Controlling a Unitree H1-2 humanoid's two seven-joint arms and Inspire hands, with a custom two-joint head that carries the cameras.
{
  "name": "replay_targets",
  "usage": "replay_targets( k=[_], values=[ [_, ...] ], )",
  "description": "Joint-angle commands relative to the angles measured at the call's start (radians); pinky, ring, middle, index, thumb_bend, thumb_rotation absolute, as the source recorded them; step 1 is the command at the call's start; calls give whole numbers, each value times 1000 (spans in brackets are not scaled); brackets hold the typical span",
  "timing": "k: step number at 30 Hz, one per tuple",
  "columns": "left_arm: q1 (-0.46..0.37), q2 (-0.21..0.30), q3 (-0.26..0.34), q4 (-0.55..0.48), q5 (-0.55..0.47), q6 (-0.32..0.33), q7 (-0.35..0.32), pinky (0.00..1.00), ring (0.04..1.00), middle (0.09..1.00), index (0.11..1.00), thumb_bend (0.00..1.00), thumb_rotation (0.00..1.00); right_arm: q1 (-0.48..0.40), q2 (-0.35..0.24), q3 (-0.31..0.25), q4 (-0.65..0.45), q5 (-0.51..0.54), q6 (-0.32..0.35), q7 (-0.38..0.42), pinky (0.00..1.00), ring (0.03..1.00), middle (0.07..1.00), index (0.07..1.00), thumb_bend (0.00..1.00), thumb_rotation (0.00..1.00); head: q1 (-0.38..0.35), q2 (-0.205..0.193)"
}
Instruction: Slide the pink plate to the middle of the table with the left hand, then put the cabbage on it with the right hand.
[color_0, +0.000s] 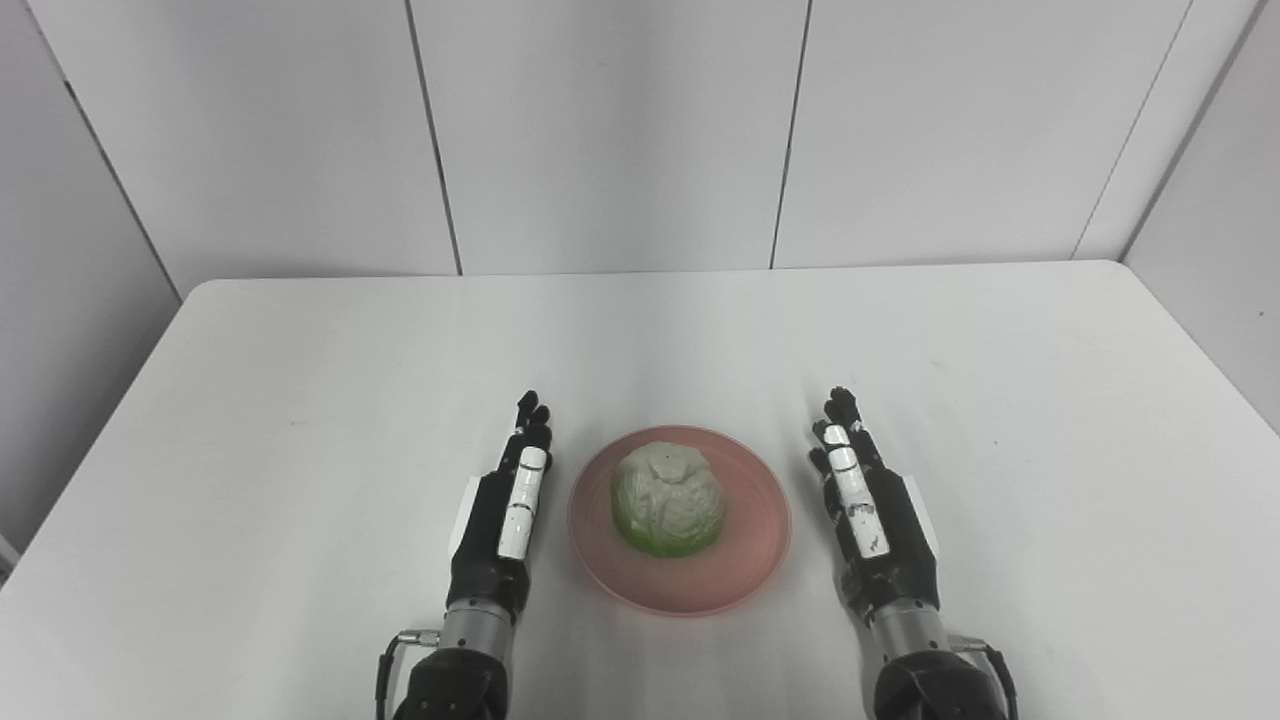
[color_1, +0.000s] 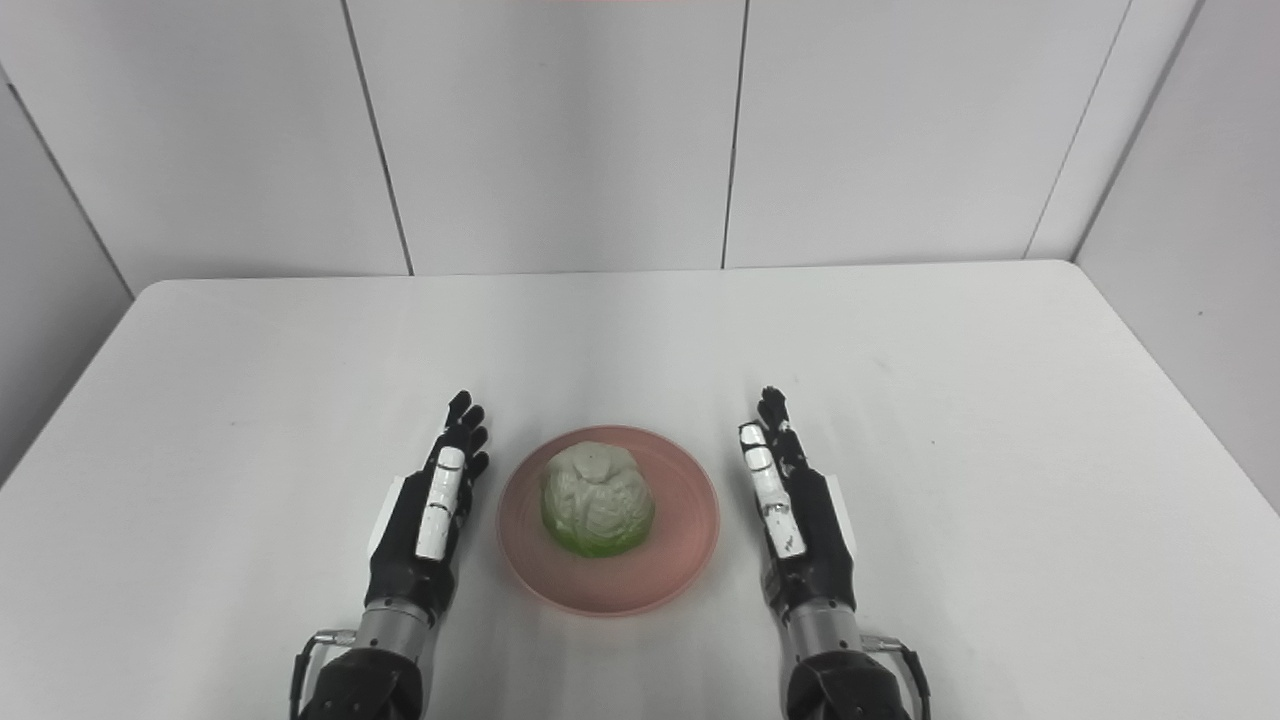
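White surface (color_0: 300, 380), grey panel wall (color_0: 620, 130) behind. Pink plate (color_0: 745, 560), round, shallow. Cabbage (color_0: 668, 498): pale green, crinkled, at plate centre. Left hand (color_0: 505, 515) just left of plate, right hand (color_0: 870, 515) just right; both flat, edge-on, fingers extended, empty.

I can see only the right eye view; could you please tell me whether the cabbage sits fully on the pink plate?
Observer: In the left eye view too, the cabbage sits inside the rim of the pink plate, with pink showing all round it.
Operator: Thank you. Are the hands clear of the plate?
Observer: Yes. The left eye view shows a strip of table between the plate and each of the left robot hand and the right robot hand. Both are open.
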Motion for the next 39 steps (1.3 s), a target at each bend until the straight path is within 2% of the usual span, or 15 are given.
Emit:
replay_targets(
  k=[1, 11, 24, 29, 34, 39],
  values=[
    [-34, -4, -1, -15, -3, -1, -3, 1000, 1000, 1000, 1000, 646, 1000, -30, 6, 5, -32, -3, -32, 7, 1000, 984, 996, 965, 720, 788, 0, 0],
    [-33, 0, -3, -25, -6, 21, -10, 1000, 1000, 1000, 1000, 674, 1000, -28, 9, 7, -39, -13, -26, 5, 1000, 983, 995, 968, 733, 814, -2, 3],
    [-27, -5, -5, -28, -4, 10, -6, 1000, 1000, 1000, 1000, 680, 1000, -21, 7, 9, -50, -19, -26, 8, 995, 975, 989, 967, 729, 841, 6, -5],
    [-23, -12, -2, -34, -12, 4, -4, 1000, 1000, 1000, 1000, 678, 1000, -18, 4, 13, -57, -23, -22, 8, 992, 974, 986, 964, 735, 832, 13, -7],
    [-15, -9, -11, -51, 4, 26, -4, 1000, 1000, 1000, 1000, 704, 1000, -9, -2, 14, -76, -18, -12, 13, 999, 984, 996, 976, 716, 837, 19, -6],
    [-16, -17, -10, -58, -2, 30, 0, 1000, 1000, 1000, 1000, 683, 1000, -8, -5, 13, -90, -11, 3, 13, 998, 984, 997, 975, 719, 821, 17, -1]
  ],
)
